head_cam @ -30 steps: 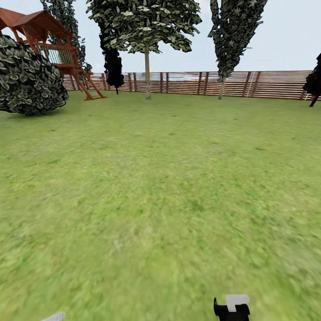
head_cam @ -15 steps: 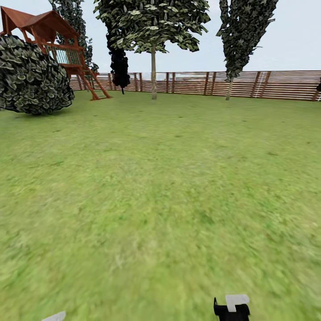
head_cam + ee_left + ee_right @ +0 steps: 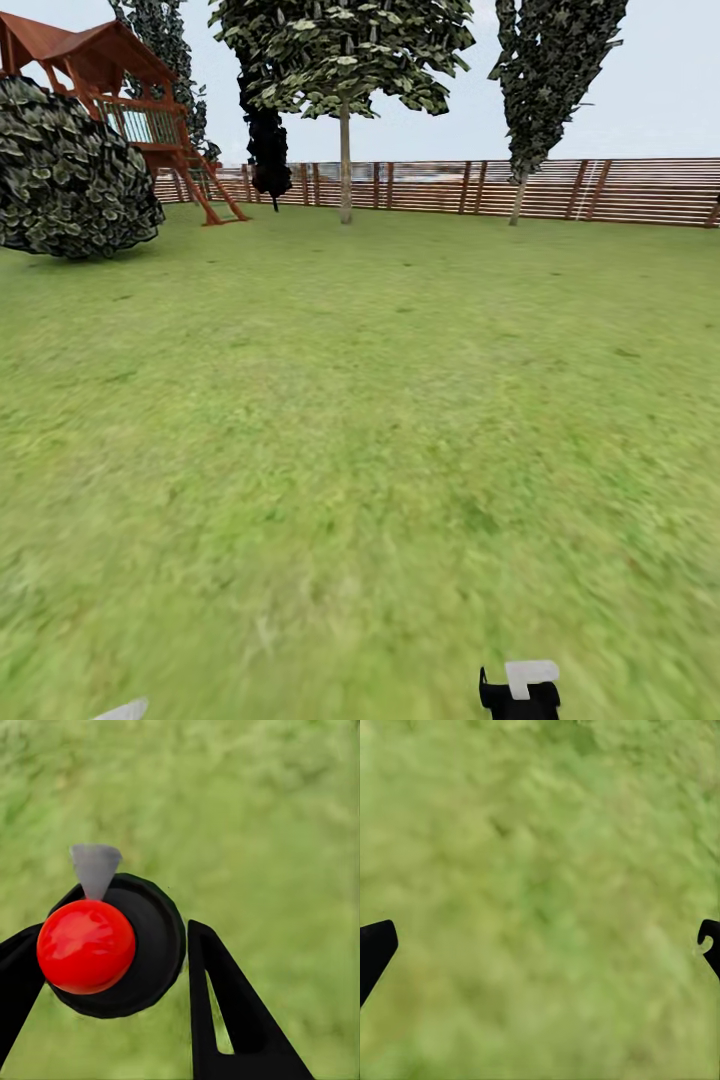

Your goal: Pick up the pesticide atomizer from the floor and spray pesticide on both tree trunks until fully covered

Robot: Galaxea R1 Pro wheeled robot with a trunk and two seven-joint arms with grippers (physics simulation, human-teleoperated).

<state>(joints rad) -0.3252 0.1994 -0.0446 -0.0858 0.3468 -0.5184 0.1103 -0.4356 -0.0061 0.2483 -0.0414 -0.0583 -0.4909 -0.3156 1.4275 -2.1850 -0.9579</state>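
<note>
Two trees with bare pale trunks stand at the far fence: one point(image 3: 345, 165) centre-left, one point(image 3: 517, 195) to its right. Two darker trees rise at the far left, one point(image 3: 160, 40) behind the playhouse, one point(image 3: 268, 150) near-black. One round bush point(image 3: 70, 175), one wooden playhouse point(image 3: 120, 75), one slatted fence point(image 3: 620, 190), one lawn point(image 3: 360, 430). One atomizer point(image 3: 112, 945), red-knobbed, between one gripper's point(image 3: 112, 1001) fingers.

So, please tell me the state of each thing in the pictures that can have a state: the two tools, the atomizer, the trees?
Left tool: shut on the pesticide atomizer, over the lawn.
Pesticide atomizer: held off the grass, red top and grey nozzle in sight.
Right tool: open, nothing between its fingers, above grass.
Two trees: upright by the fence, far ahead; trunks too small to judge any spray.
</note>
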